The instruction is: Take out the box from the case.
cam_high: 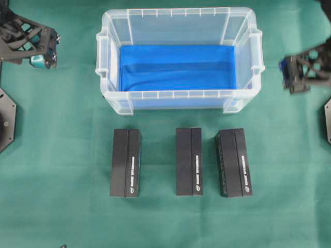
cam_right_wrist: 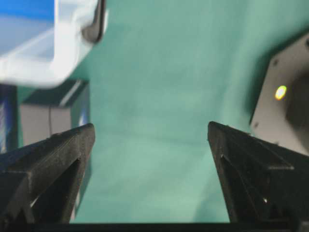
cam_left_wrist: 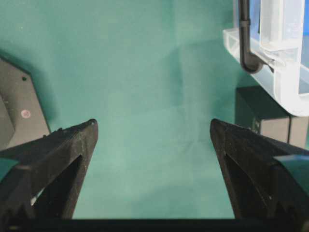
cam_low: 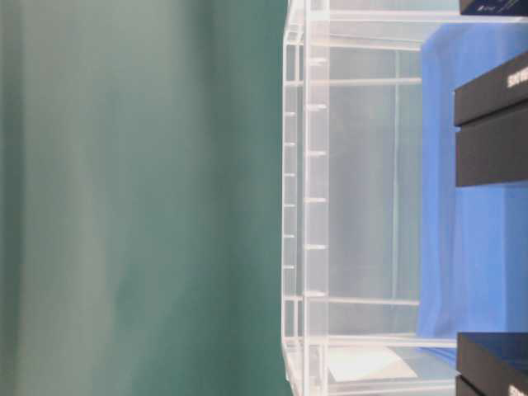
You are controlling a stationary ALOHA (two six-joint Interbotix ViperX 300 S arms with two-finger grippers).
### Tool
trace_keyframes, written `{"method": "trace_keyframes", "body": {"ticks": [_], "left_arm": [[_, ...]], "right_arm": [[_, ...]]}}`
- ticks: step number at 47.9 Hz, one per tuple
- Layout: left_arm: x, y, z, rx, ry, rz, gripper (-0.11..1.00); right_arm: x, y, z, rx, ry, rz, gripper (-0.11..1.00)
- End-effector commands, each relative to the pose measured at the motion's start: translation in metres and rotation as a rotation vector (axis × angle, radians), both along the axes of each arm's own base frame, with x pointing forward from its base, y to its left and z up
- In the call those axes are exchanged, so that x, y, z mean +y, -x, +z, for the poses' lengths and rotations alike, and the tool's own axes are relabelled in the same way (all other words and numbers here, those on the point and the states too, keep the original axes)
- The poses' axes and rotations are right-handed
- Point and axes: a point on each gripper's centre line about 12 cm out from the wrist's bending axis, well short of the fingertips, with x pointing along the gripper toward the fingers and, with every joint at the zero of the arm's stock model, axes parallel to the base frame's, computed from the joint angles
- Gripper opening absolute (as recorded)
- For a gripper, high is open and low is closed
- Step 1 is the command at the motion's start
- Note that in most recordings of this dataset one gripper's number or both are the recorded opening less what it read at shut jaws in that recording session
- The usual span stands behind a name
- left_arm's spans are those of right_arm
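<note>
While both arms sit back at the table's sides, left gripper [cam_high: 44,61] and right gripper [cam_high: 289,77] gape wide, holding nothing. Three black boxes [cam_high: 189,161] line the green cloth [cam_high: 57,155] just before the case [cam_high: 178,13] front rim, well apart from either gripper.

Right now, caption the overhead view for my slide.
Empty blue-lined case, three black boxes lined up in front, left gripper and right gripper open at sides.
</note>
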Motion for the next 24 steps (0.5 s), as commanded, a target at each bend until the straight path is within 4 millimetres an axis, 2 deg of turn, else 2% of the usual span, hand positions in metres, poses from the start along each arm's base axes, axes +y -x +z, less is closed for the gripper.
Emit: {"method": "trace_keyframes", "body": {"ticks": [1, 14, 24], "left_arm": [[-0.001, 0.001, 0.007, -0.024, -0.005, 0.000, 0.98], [-0.001, 0.001, 0.008, -0.027, -0.006, 0.001, 0.98], [-0.001, 0.000, 0.008, -0.028, -0.005, 0.003, 0.98]], "right_arm": [[-0.016, 0.003, 0.004, -0.024, 0.016, -0.018, 0.91], [-0.059, 0.013, 0.006, -0.023, 0.047, -0.022, 0.91], [-0.066, 0.013, 0.004, -0.015, 0.038, -0.013, 0.91]]}}
